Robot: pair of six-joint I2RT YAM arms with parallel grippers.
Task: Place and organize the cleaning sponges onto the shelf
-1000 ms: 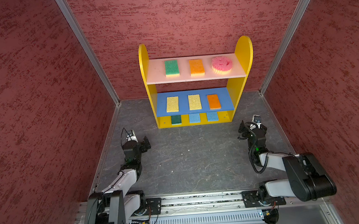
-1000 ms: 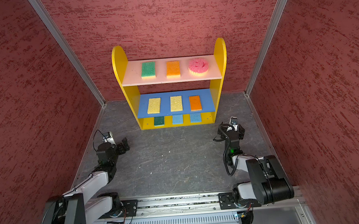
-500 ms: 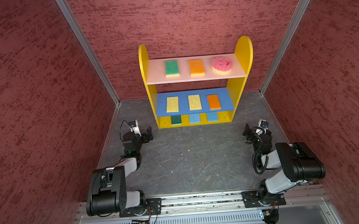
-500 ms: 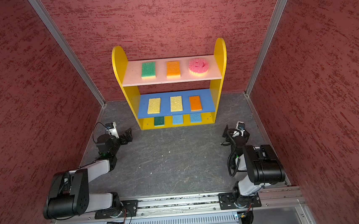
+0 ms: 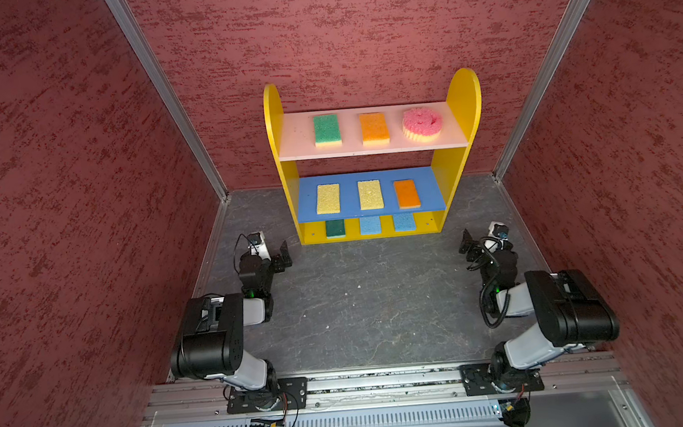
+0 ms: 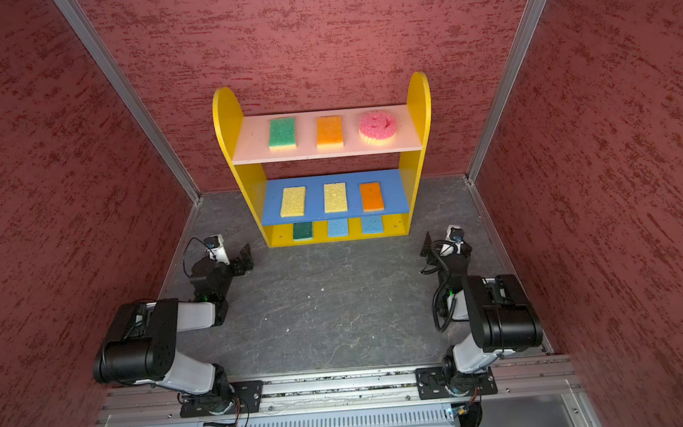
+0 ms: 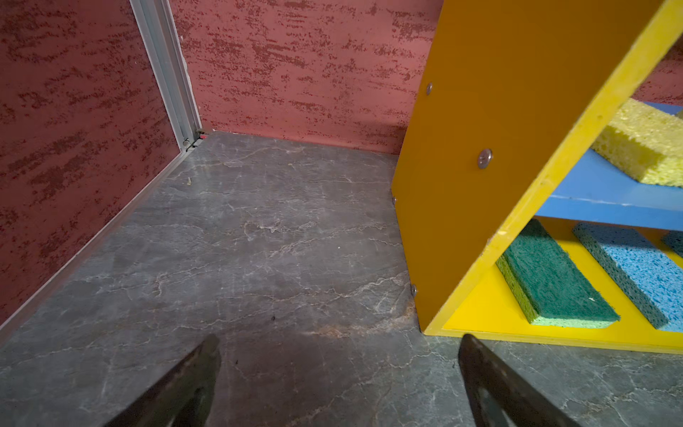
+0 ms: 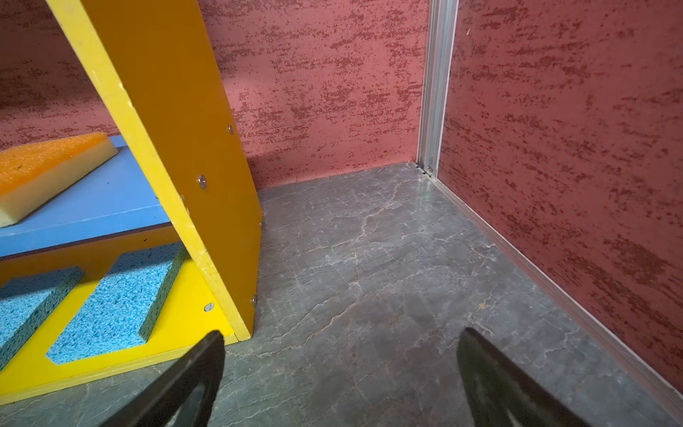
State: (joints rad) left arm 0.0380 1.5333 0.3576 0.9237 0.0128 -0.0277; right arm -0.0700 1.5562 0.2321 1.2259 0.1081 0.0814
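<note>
Small three-tier shelf (image 5: 447, 173) with yellow round-topped side panels stands against the back wall on the grey marbled floor (image 5: 372, 304). All nine foam sponges lie on it, three per tier, spaced apart.

Pink top board: green rectangular sponge (image 5: 327, 130), orange rectangular sponge (image 5: 374, 128), round pink scalloped sponge (image 5: 422, 122). The marking on the round one's face is hard to read.

Blue middle board: pale yellow sponge (image 5: 328, 199), second pale yellow sponge (image 5: 370, 194), second orange sponge (image 5: 406, 194).

Yellow base: dark green sponge (image 5: 334, 228), blue sponge (image 5: 370, 225), second blue sponge (image 5: 404, 222). In both top views the blue board overhangs these, so only their front ends show. The left wrist view shows the dark green sponge (image 7: 554, 273) almost full length. The second blue one is cut off at that frame's edge.

Left gripper (image 5: 283, 258) (image 7: 340, 340) sits low near the shelf's left front corner, jaws wide apart, bare floor between them. Right gripper (image 5: 468, 250) (image 8: 340, 334) sits near the right front corner, jaws likewise spread over bare floor. The wrist views catch only the dark fingertips. The top board lies outside both.
</note>
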